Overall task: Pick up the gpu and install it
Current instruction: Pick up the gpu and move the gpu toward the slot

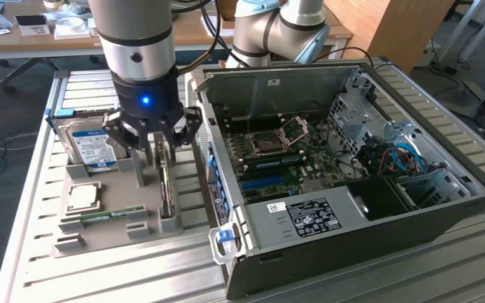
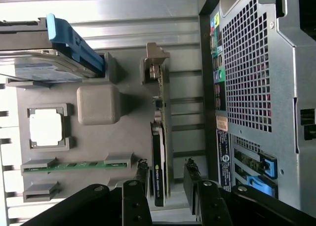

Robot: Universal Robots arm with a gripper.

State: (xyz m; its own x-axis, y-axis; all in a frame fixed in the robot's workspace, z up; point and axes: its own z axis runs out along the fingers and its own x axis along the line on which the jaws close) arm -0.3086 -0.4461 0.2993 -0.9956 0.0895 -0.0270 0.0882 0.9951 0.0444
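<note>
Our gripper (image 2: 165,162) hangs over the gpu (image 2: 160,122) with its fingers (image 2: 190,172) spread apart, one on each side of the card. A clear gap shows between the card and the finger on the case's side, and we grip nothing. The gpu stands on its long edge in a slot of the grey tray (image 2: 128,132), with its grey metal bracket at the end away from the fingers.

In the exterior view the card shows at six o'clock of the gripper. On the same tray a memory stick (image 1: 108,216) lies at eight o'clock of the gpu. A processor (image 1: 83,197) sits at nine o'clock and a blue-labelled hard drive (image 1: 91,148) at ten o'clock. The open computer case (image 1: 394,240) lies at three o'clock of the tray, just beside it, with its motherboard (image 1: 276,158) uncovered. Both rest on a ribbed metal table (image 1: 99,278).
</note>
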